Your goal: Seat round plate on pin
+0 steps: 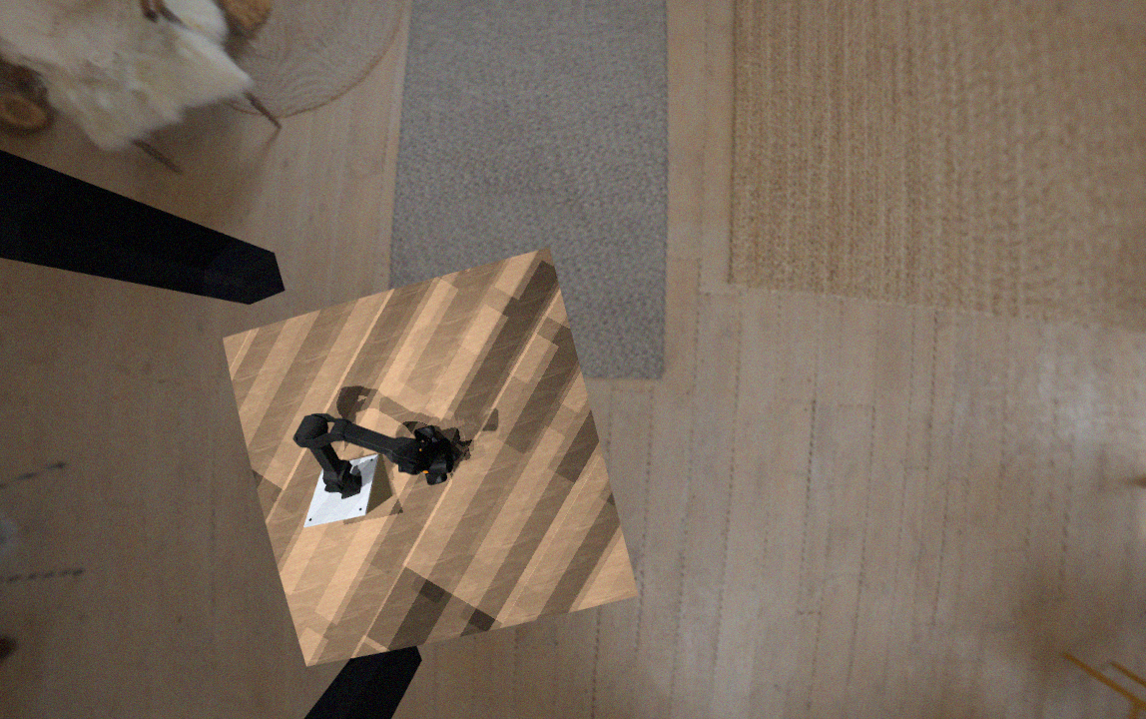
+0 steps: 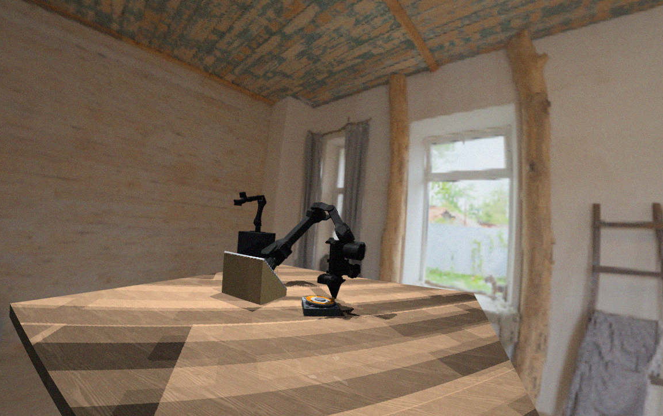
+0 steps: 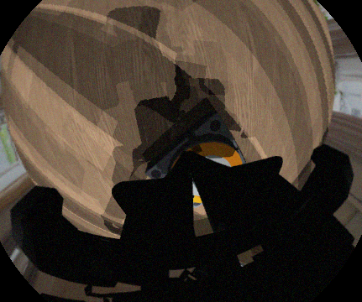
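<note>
Round plate (image 2: 313,299) (image 3: 235,155), orange and pale, sits on the dark base (image 2: 321,311) (image 3: 215,125) on the wooden table (image 2: 251,356) (image 1: 505,536). I have the gripper (image 2: 334,298) (image 3: 186,154) pointing down at the plate's edge, fingertips pressed together; I cannot tell whether they touch it.

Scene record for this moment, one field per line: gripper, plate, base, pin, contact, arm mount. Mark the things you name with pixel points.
gripper: shut, fingertips down (image 2: 334,297) (image 3: 192,168)
plate: round, orange and pale (image 2: 313,298) (image 3: 233,157), on the base
base: dark block (image 2: 321,312) (image 3: 160,166) on the wooden table (image 1: 505,536) (image 2: 251,361)
pin: not visible
contact: fingertips at the plate's edge; touching or not, cannot tell
arm mount: wedge with white top (image 1: 326,511) (image 2: 243,277)
</note>
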Controlling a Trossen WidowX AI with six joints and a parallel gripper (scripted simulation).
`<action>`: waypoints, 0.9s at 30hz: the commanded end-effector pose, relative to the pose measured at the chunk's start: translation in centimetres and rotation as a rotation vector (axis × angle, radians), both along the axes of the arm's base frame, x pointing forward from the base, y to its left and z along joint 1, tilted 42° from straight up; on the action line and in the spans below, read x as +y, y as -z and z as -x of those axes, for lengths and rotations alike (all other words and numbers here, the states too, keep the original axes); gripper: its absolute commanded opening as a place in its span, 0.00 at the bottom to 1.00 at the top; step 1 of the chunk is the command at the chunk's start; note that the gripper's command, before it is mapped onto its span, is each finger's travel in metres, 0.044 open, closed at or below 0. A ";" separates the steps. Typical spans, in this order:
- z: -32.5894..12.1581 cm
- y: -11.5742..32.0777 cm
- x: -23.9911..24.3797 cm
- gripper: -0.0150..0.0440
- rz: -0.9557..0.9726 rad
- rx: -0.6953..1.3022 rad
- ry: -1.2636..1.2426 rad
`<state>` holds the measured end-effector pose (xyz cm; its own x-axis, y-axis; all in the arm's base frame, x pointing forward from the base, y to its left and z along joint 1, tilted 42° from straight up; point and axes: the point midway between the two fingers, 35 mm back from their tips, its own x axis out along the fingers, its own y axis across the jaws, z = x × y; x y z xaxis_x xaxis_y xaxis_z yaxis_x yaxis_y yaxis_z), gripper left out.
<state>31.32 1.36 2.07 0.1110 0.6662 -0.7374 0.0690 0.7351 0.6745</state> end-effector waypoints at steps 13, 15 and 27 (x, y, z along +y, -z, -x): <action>-0.5 1.1 -1.4 0.25 0.008 0.003 -0.001; -0.5 1.1 -1.5 0.25 0.008 0.003 -0.001; -0.4 1.7 -2.1 0.25 0.009 0.003 -0.001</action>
